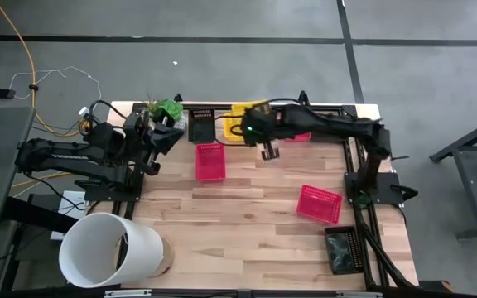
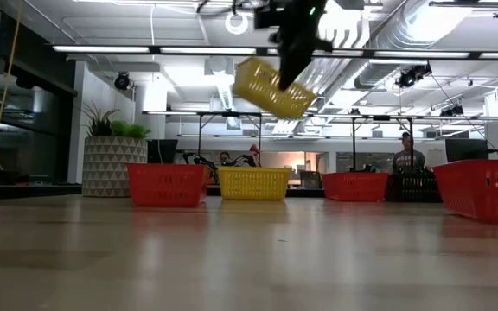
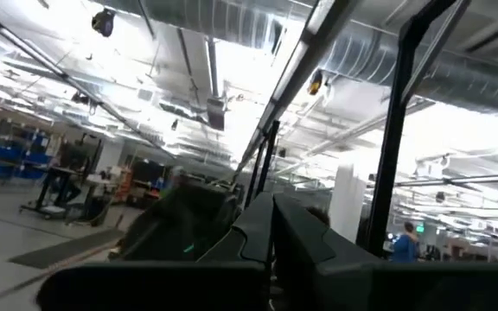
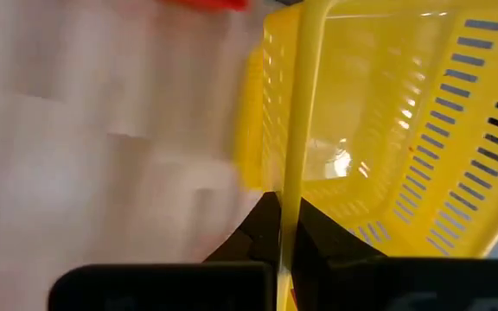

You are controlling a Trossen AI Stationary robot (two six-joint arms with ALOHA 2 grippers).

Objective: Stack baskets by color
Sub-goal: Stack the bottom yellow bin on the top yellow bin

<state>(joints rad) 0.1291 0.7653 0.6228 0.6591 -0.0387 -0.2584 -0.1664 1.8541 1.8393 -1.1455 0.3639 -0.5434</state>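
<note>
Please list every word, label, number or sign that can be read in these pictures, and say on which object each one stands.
None: no readable text shows in any view.
The yellow basket held in the right gripper, the red baskets and the white bucket carry no visible label.
Any signs in the room behind are too blurred to read.

Both six-joint arms were matte black and blocky; the right arm (image 1: pixel 321 124) showed a small green light at its wrist.

Right gripper (image 2: pixel 294 73) raised, jaws clamped; left arm folded.
</note>
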